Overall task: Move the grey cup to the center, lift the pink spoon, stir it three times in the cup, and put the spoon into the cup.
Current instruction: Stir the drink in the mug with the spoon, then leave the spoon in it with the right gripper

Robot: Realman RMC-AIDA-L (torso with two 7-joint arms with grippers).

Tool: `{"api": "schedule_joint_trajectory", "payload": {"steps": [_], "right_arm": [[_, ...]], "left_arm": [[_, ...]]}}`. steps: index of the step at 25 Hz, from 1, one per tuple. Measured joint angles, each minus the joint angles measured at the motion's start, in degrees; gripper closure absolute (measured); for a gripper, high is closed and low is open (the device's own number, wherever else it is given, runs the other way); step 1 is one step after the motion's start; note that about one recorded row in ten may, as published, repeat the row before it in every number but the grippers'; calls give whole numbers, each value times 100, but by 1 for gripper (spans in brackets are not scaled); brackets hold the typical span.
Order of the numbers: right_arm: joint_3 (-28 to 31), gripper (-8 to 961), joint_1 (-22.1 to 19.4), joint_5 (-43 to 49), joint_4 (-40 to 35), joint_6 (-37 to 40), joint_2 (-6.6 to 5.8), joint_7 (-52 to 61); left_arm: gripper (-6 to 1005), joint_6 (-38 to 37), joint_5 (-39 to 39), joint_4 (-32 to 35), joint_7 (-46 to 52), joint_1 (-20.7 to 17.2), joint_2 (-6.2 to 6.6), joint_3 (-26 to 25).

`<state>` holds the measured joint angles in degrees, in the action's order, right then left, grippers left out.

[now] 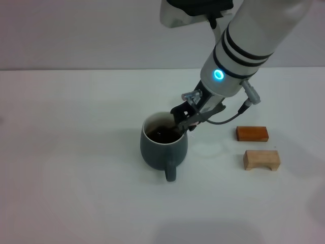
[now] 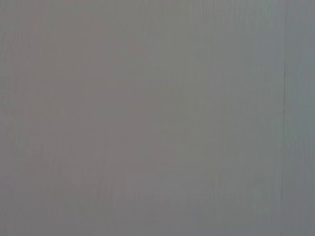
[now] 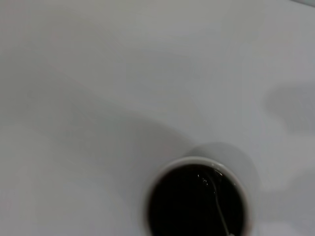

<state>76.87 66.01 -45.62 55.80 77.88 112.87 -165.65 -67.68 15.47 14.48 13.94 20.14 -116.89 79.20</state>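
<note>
The grey cup [image 1: 161,151] stands near the middle of the white table with its handle toward me and dark liquid inside. My right gripper [image 1: 184,123] reaches down from the upper right to the cup's right rim, its fingers closed together over the liquid. In the right wrist view the cup's white rim [image 3: 196,161] rings the dark liquid, and the thin metal stem of the pink spoon [image 3: 218,204] dips into it. The spoon's pink handle is hidden among the fingers. My left gripper is out of view; the left wrist view shows only a plain grey surface.
An orange-brown wooden block [image 1: 251,133] and a tan wooden block [image 1: 261,159] lie to the right of the cup. Bare white tabletop [image 1: 71,152] stretches to the left and in front.
</note>
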Motion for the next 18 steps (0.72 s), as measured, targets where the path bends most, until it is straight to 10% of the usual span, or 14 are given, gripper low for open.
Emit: {"api": "schedule_joint_trajectory", "payload": {"steps": [18], "right_arm": [[43,833,169,-269,47,172,20,0]], "left_arm": [[952,-24,1,1,-32,21,-27,-10]]}}
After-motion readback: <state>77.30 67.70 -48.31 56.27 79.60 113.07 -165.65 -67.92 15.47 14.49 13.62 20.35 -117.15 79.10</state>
